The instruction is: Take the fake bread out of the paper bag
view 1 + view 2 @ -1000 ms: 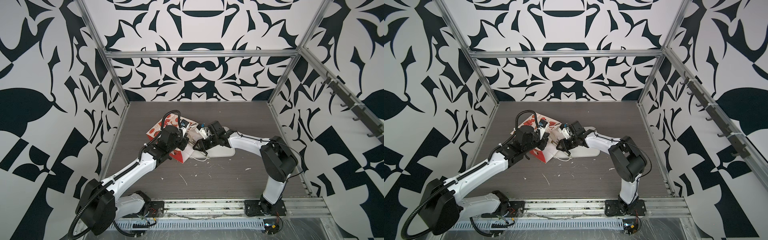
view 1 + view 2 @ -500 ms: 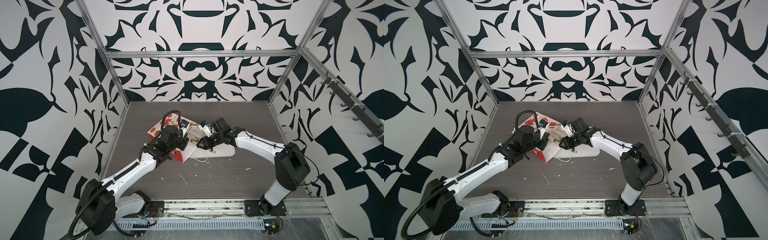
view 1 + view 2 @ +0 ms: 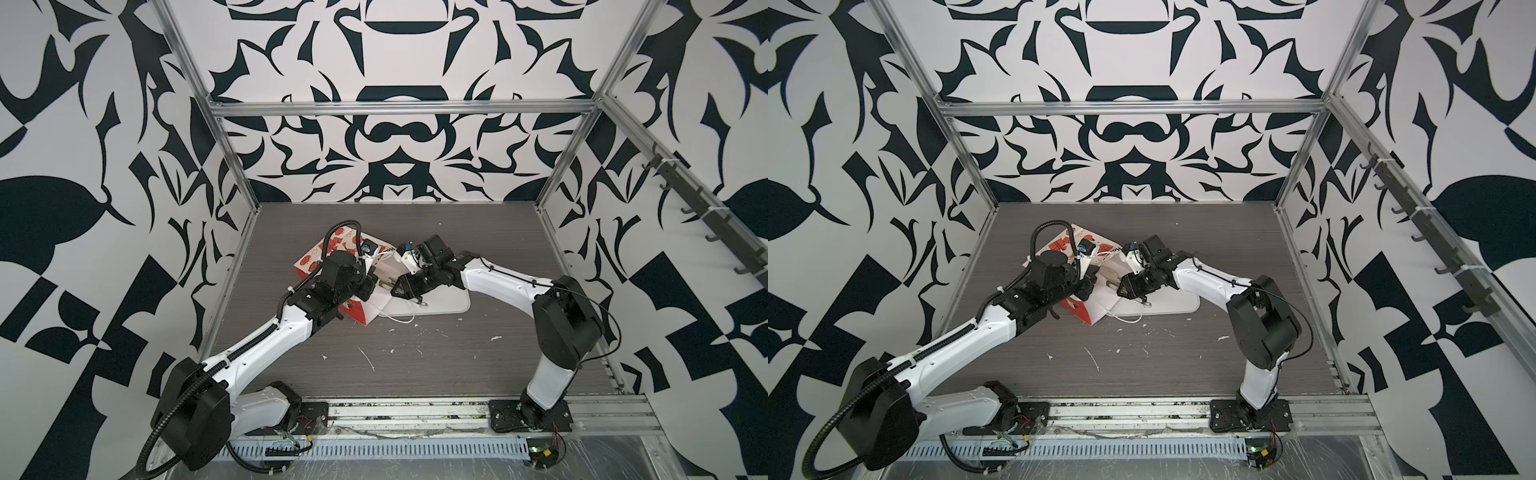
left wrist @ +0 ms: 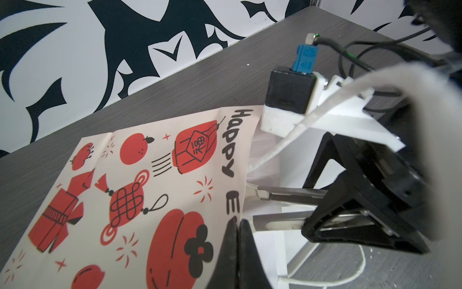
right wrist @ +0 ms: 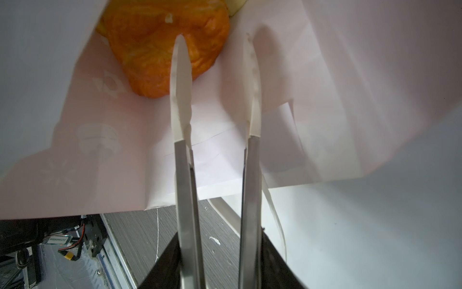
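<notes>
Early stage: bag (image 4: 140,200) lies on its side, left gripper (image 4: 237,225) clamps its rim. Inside the mouth, right gripper (image 5: 213,42) has jaws parted, gripping nothing. Orange bread (image 5: 155,50) sits just past the tips, inside the bag. None visible on tray (image 3: 451,305); all extraction left.

The paper bag (image 4: 140,200) looks matt, the fake bread (image 5: 150,50) wrinkled, the right end effector (image 5: 213,36) brushed metal.

A robotics lab test cell is shown: a grey table (image 3: 415,374) is enclosed by black-and-white patterned panels (image 3: 83,166) in an aluminium frame (image 3: 399,109), and a left arm (image 3: 266,340) and right arm (image 3: 507,286) are bolted to a rail (image 3: 407,409).
</notes>
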`<control>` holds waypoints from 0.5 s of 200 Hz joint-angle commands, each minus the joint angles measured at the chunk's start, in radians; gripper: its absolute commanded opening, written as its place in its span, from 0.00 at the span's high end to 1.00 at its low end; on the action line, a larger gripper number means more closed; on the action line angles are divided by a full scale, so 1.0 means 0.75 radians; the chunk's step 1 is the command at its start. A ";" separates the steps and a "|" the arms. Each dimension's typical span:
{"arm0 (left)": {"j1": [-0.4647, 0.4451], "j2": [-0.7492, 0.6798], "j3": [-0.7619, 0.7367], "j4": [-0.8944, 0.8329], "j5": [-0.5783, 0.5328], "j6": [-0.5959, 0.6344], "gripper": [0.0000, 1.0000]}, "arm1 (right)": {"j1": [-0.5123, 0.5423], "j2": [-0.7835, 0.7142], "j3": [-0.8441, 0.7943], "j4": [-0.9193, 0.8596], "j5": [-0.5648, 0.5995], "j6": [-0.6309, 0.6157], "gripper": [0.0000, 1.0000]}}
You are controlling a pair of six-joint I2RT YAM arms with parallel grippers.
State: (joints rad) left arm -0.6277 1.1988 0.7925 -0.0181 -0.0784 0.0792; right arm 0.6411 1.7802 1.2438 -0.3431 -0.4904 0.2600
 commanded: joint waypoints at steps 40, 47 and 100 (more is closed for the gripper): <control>-0.004 -0.011 0.024 0.090 0.041 -0.005 1.00 | 0.010 0.008 0.094 0.048 -0.056 0.011 0.53; -0.004 -0.009 0.025 0.090 0.039 -0.004 1.00 | 0.009 -0.001 0.086 0.053 -0.054 0.011 0.53; -0.004 -0.003 0.027 0.104 0.033 -0.001 1.00 | 0.021 -0.015 0.060 0.050 -0.078 0.015 0.53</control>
State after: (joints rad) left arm -0.6270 1.1988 0.7925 -0.0021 -0.0807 0.0784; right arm 0.6434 1.7996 1.2709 -0.3389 -0.5175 0.2649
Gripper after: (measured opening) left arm 0.048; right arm 0.469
